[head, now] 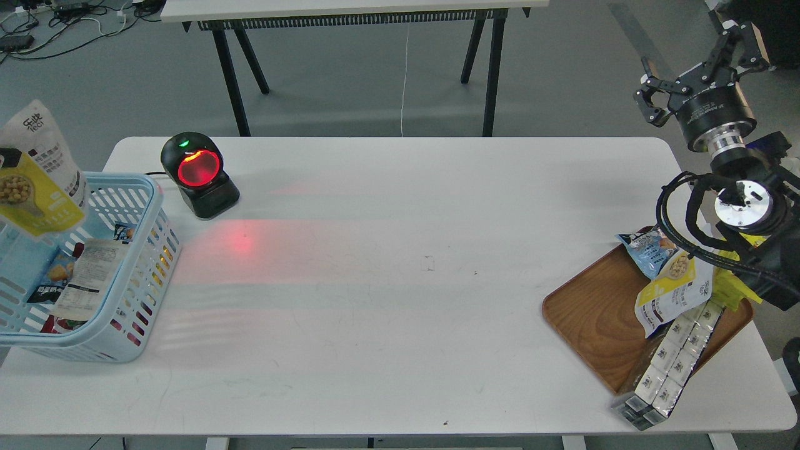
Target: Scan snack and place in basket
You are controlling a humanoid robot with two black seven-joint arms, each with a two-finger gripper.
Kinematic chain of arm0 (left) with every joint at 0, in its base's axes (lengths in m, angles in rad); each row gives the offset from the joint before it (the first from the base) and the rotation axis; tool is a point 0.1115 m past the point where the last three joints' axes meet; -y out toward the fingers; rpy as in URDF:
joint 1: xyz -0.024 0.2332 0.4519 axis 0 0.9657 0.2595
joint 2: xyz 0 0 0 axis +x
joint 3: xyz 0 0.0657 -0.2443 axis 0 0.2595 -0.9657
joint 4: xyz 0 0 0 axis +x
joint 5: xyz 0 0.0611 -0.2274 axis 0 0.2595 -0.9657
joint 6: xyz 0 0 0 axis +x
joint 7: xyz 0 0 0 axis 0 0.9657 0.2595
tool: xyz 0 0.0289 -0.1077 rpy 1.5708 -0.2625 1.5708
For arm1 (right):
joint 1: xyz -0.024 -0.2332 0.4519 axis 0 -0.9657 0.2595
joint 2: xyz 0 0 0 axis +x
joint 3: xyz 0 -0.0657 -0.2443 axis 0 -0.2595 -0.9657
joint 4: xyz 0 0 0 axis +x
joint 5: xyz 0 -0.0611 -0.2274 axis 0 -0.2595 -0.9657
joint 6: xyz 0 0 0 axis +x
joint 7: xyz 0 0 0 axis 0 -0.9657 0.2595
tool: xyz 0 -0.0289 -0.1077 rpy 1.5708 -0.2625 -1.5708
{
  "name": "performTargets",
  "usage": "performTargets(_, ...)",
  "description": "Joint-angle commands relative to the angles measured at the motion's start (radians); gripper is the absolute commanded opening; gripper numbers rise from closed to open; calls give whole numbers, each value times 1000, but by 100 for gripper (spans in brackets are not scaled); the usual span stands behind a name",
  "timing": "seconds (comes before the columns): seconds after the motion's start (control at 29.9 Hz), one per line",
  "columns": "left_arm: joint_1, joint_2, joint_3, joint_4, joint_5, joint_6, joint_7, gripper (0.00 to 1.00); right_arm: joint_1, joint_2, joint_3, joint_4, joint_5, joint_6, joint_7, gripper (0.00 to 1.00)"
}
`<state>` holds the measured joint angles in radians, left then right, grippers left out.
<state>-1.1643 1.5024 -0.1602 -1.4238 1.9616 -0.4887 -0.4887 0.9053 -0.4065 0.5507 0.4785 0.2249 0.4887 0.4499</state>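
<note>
The snack (39, 169), a small pouch half yellow with a picture of beige balls and half white with black text, hangs tilted in the air over the far left corner of the light blue basket (134, 312). Only a dark sliver of my left gripper (5, 156) shows at the view's left edge, on the pouch's side, and it appears shut on the pouch. My right gripper (694, 72) is raised beyond the table's far right corner, open and empty.
A black scanner (199, 175) with a glowing red window stands right of the basket. Several packs lie in the basket. A brown wooden tray (594, 312) at the right holds a blue pouch (650, 250), a wider yellow-and-white pouch (675, 294) and boxed packs (675, 365).
</note>
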Motion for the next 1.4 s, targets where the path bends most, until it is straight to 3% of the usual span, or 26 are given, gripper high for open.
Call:
performTargets(0.0,0,1,22,0,-4,0,0,0,0,-2,0,0,-1,0,0,99)
performTargets(0.53,2,-41,48,-6,-27,0,0,4,0,0,-1,-6,-1,0,0,99)
performTargets(0.87,0,-48,41,-3,-130,0,0,24,1,-2,-1,-6,1,0,0,99)
performTargets(0.93,-5,-44,34,3,-234,0,0,35,1,-2,0,-6,-1,0,-2,99)
performTargets(0.97,-9,-45,27,11,-306,0,0,46,3,-2,-1,-6,-1,0,-2,99)
performTargets(1.07,-9,-56,-13,66,-583,0,0,95,3,-3,-1,-6,-1,0,-3,99)
performTargets(1.17,-11,-94,-27,121,-798,0,0,100,4,-3,-1,-6,-1,0,-3,99)
performTargets(1.37,-41,-237,-100,228,-1035,0,0,100,29,-15,0,-8,-1,0,-2,99)
